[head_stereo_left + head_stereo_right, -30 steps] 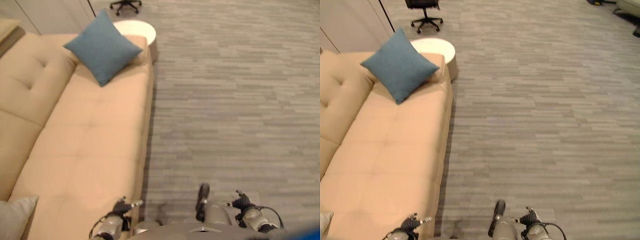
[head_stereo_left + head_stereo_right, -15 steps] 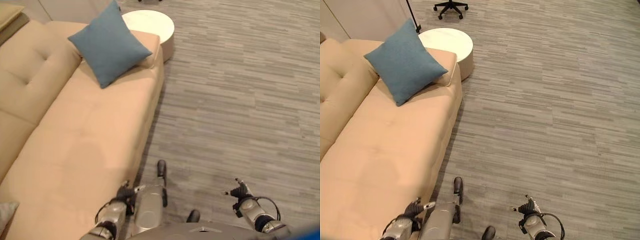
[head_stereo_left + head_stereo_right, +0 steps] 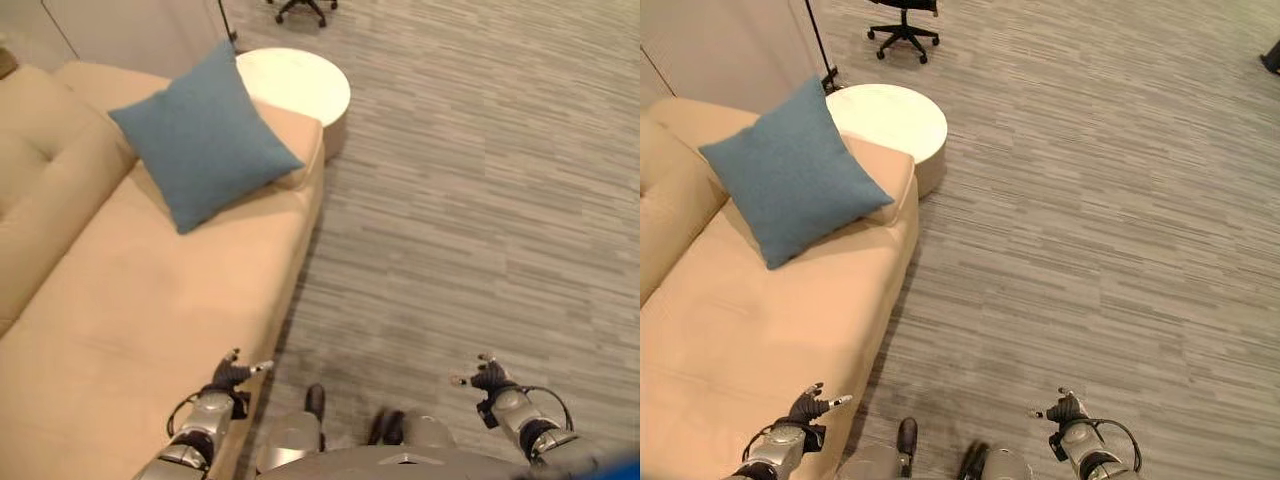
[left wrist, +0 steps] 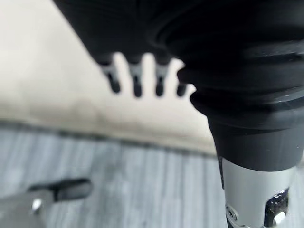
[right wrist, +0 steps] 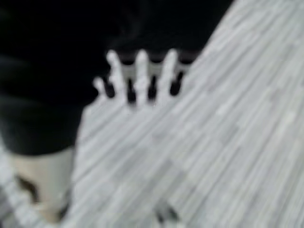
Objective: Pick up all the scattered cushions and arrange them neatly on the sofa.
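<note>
A blue cushion (image 3: 203, 148) leans on one corner against the far armrest of the beige sofa (image 3: 120, 300). My left hand (image 3: 230, 376) hangs low over the sofa's front edge, fingers (image 4: 137, 84) straight and empty. My right hand (image 3: 488, 377) hovers above the grey carpet at the lower right, fingers (image 5: 140, 76) spread and holding nothing. Both hands are far from the cushion.
A round white side table (image 3: 295, 84) stands just past the sofa's far end. An office chair base (image 3: 902, 36) sits on the carpet beyond it. Grey striped carpet (image 3: 480, 200) spreads wide to the right of the sofa.
The camera has shifted, so the sofa and cushion sit differently in the picture. The grey cushion at the lower left edge has left the picture. Both hands stay low and empty.
</note>
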Tool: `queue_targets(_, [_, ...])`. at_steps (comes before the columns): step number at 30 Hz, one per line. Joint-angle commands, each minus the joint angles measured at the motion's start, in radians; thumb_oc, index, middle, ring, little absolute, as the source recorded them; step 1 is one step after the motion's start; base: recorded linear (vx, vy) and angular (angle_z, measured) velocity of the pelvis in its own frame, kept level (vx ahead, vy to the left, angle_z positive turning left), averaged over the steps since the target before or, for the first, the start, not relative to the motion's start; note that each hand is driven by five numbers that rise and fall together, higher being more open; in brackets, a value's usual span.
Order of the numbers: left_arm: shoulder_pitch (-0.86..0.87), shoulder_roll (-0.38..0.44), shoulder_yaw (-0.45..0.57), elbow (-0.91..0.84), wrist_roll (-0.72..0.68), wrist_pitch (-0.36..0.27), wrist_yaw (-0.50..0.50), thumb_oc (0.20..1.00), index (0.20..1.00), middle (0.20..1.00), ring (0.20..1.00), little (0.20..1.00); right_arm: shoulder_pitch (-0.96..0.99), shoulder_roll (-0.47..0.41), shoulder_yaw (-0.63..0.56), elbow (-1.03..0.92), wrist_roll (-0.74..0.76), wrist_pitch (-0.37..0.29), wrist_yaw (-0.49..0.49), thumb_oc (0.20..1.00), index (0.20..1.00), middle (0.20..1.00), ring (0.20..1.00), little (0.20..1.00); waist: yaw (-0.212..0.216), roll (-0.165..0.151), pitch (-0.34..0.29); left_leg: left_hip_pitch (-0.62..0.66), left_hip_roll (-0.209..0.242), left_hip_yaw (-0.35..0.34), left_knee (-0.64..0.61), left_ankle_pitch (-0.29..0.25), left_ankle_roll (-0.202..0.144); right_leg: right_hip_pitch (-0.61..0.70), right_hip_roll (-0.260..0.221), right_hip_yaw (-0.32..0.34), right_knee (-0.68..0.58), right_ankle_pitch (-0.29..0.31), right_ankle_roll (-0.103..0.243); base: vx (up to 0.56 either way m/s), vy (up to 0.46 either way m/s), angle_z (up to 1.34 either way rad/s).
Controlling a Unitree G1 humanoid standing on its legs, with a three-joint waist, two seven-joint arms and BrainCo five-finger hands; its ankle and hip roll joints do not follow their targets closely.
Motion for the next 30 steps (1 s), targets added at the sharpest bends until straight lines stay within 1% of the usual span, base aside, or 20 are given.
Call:
queue_targets(1, [0.009,0.010,-0.015,0.006,0.035,-0.022,-0.010,1.000,1.000,1.000,1.000,1.000,-0.020,-0.045,-0.013,-0.004,0.011,-0.028,-0.021,1.000,1.000,1.000,1.000,1.000,0.000,-0.017,-0.010,0.000,-0.053,-0.046,0.087,-0.055,-0.100,0.055,0.028,0.050,-0.075,0.152,0.023,0.26,-0.104,1.42])
queue_targets(3, [0.024,-0.009,-0.015,0.030,0.047,-0.027,-0.009,1.000,1.000,1.000,1.000,1.000,-0.020,-0.043,-0.009,0.017,0.009,-0.011,-0.013,1.000,1.000,1.000,1.000,1.000,-0.003,-0.024,-0.021,0.017,-0.064,-0.071,0.093,-0.083,-0.106,0.078,0.020,0.042,-0.094,0.165,0.022,0.36,-0.139,1.45])
queue_targets(5, [0.021,-0.012,-0.012,0.036,0.039,-0.021,-0.020,1.000,1.000,1.000,1.000,1.000,-0.010,-0.041,-0.029,-0.016,0.043,-0.014,-0.001,1.000,1.000,1.000,1.000,1.000,-0.014,-0.028,-0.034,0.023,-0.059,-0.096,0.158,-0.115,-0.132,0.126,0.019,0.006,-0.123,0.158,0.008,0.37,-0.208,0.76])
queue_targets(6, [0.016,-0.033,-0.021,0.033,0.041,-0.020,-0.026,1.000,1.000,1.000,1.000,1.000,-0.024,-0.034,-0.024,-0.013,0.077,-0.028,0.000,1.000,1.000,1.000,1.000,1.000,-0.009,-0.027,-0.010,-0.085,-0.028,-0.021,0.369,-0.066,-0.174,0.176,0.016,-0.017,-0.149,0.147,-0.014,0.12,-0.158,1.08])
queue_targets(8, [-0.013,-0.040,-0.034,0.015,0.026,-0.019,-0.024,1.000,1.000,1.000,1.000,1.000,-0.024,-0.028,-0.024,0.007,0.074,-0.023,-0.014,1.000,1.000,1.000,1.000,1.000,0.003,-0.040,0.011,-0.219,0.046,0.098,0.500,-0.033,-0.171,0.248,0.027,-0.076,-0.207,0.122,-0.044,0.12,-0.194,1.50])
queue_targets(9, [-0.013,-0.040,-0.034,0.015,0.026,-0.019,-0.024,1.000,1.000,1.000,1.000,1.000,-0.024,-0.028,-0.024,0.007,0.074,-0.023,-0.014,1.000,1.000,1.000,1.000,1.000,0.003,-0.040,0.010,-0.220,0.046,0.097,0.500,-0.032,-0.171,0.247,0.027,-0.076,-0.207,0.122,-0.044,0.25,-0.183,0.80])
queue_targets(11, [-0.022,-0.036,-0.047,0.010,0.025,-0.018,-0.020,1.000,1.000,1.000,1.000,1.000,-0.011,-0.028,-0.024,0.005,0.082,-0.029,-0.021,1.000,1.000,1.000,1.000,1.000,0.006,-0.044,0.005,-0.240,0.074,0.148,0.397,-0.053,-0.155,0.279,0.035,-0.111,-0.231,0.098,-0.034,0.25,-0.066,0.47])
queue_targets(12, [-0.025,-0.032,-0.050,0.010,0.030,-0.016,-0.016,1.000,1.000,1.000,1.000,1.000,-0.008,-0.025,-0.021,0.001,0.084,-0.031,-0.028,1.000,1.000,1.000,1.000,1.000,0.005,-0.042,-0.003,-0.245,0.083,0.168,0.277,-0.003,-0.161,0.291,0.042,-0.135,-0.231,0.084,-0.031,0.32,0.001,0.90])
queue_targets(14, [-0.025,-0.023,-0.049,0.008,0.035,-0.011,-0.008,1.000,1.000,1.000,1.000,1.000,-0.003,-0.018,-0.014,0.006,0.073,-0.024,-0.034,1.000,1.000,1.000,1.000,1.000,0.010,-0.032,-0.006,-0.248,0.111,0.226,0.171,0.053,-0.191,0.324,0.068,-0.152,-0.231,0.039,-0.033,0.38,0.025,0.68])
queue_targets(15, [-0.009,-0.021,-0.035,0.009,0.030,-0.013,-0.010,1.000,1.000,1.000,1.000,1.000,0.001,-0.004,-0.009,0.007,0.071,-0.025,-0.026,1.000,1.000,1.000,1.000,1.000,0.012,-0.042,-0.020,-0.224,0.107,0.230,0.154,0.049,-0.184,0.343,0.080,-0.168,-0.228,0.033,-0.032,0.31,0.075,0.33])
queue_targets(18, [0.004,-0.016,-0.027,0.014,0.029,-0.013,-0.010,1.000,1.000,1.000,1.000,1.000,0.006,0.005,0.002,0.006,0.059,-0.024,-0.024,1.000,1.000,1.000,1.000,1.000,0.024,-0.052,-0.024,-0.217,0.084,0.200,0.163,0.035,-0.177,0.354,0.080,-0.166,-0.206,0.018,-0.033,0.22,0.092,0.01])
queue_targets(19, [0.020,0.017,-0.005,0.021,0.055,-0.005,-0.031,1.000,1.000,1.000,1.000,1.000,-0.018,-0.039,0.016,-0.130,0.091,-0.072,0.063,1.000,1.000,1.000,1.000,1.000,0.036,-0.061,-0.035,-0.190,0.062,0.196,0.153,0.018,-0.163,0.356,0.067,-0.161,-0.157,0.007,-0.028,0.33,0.196,-0.03])
queue_targets(20, [0.041,0.026,-0.006,0.016,0.050,-0.011,-0.032,1.000,1.000,1.000,1.000,1.000,-0.112,-0.023,0.045,-0.227,0.114,-0.148,-0.015,1.000,1.000,1.000,1.000,1.000,0.069,-0.063,-0.041,-0.177,0.047,0.186,0.147,0.003,-0.151,0.351,0.060,-0.166,-0.114,-0.001,-0.024,0.25,0.233,0.03])
queue_targets(21, [0.051,0.027,0.000,0.017,0.060,-0.009,-0.038,1.000,1.000,1.000,1.000,1.000,-0.147,-0.025,0.040,-0.336,0.106,-0.115,-0.017,1.000,1.000,1.000,1.000,1.000,0.076,-0.065,-0.044,-0.173,0.038,0.194,0.138,0.011,-0.133,0.325,0.049,-0.166,-0.063,0.010,-0.019,0.09,0.126,0.12])
queue_targets(23, [0.053,0.025,0.008,0.010,0.053,-0.013,-0.025,1.000,1.000,1.000,1.000,1.000,-0.128,-0.021,0.041,-0.387,0.094,-0.132,-0.033,1.000,1.000,1.000,1.000,1.000,0.076,-0.064,-0.042,-0.151,0.033,0.198,0.135,-0.003,-0.122,0.296,0.035,-0.154,0.004,0.018,-0.002,0.11,0.152,0.13])
queue_targets(24, [0.036,0.028,0.023,0.009,0.050,-0.011,-0.017,1.000,1.000,1.000,1.000,1.000,-0.035,-0.031,0.016,-0.110,-0.022,-0.051,-0.027,1.000,1.000,1.000,1.000,1.000,0.049,-0.068,-0.038,-0.119,0.030,0.186,0.131,-0.024,-0.101,0.243,0.002,-0.136,0.144,0.075,0.037,0.16,0.157,0.22])
queue_targets(25, [0.036,0.028,0.023,0.009,0.050,-0.011,-0.017,1.000,1.000,1.000,1.000,1.000,-0.035,-0.031,0.016,-0.110,-0.022,-0.051,-0.027,1.000,1.000,1.000,1.000,1.000,0.049,-0.069,-0.038,-0.119,0.030,0.186,0.131,-0.024,-0.100,0.243,0.001,-0.136,0.145,0.074,0.037,0.15,0.125,0.42])
queue_targets(27, [0.032,0.045,0.019,0.001,0.055,-0.019,-0.006,1.000,1.000,1.000,1.000,1.000,-0.037,-0.031,0.001,-0.056,-0.023,-0.031,-0.018,1.000,1.000,1.000,1.000,1.000,0.039,-0.054,-0.028,-0.106,0.024,0.147,0.133,-0.034,-0.082,0.177,0.005,-0.098,0.272,0.100,0.045,0.14,0.082,0.65])
queue_targets(29, [0.040,0.048,0.017,0.010,0.047,-0.023,-0.010,1.000,1.000,1.000,1.000,1.000,-0.033,-0.030,-0.001,-0.041,-0.014,-0.019,0.002,1.000,1.000,1.000,1.000,1.000,0.027,-0.037,-0.027,-0.074,0.007,0.101,0.120,-0.039,-0.077,0.134,0.039,-0.042,0.287,0.095,0.036,0.27,0.053,0.53])
queue_targets(30, [0.042,0.045,0.013,0.014,0.048,-0.026,-0.013,1.000,1.000,1.000,1.000,1.000,-0.028,-0.028,0.000,-0.028,0.000,-0.018,0.007,1.000,1.000,1.000,1.000,1.000,0.021,-0.030,-0.027,-0.051,-0.004,0.063,0.106,-0.045,-0.078,0.119,0.042,-0.021,0.222,0.059,0.011,0.33,-0.004,0.52])
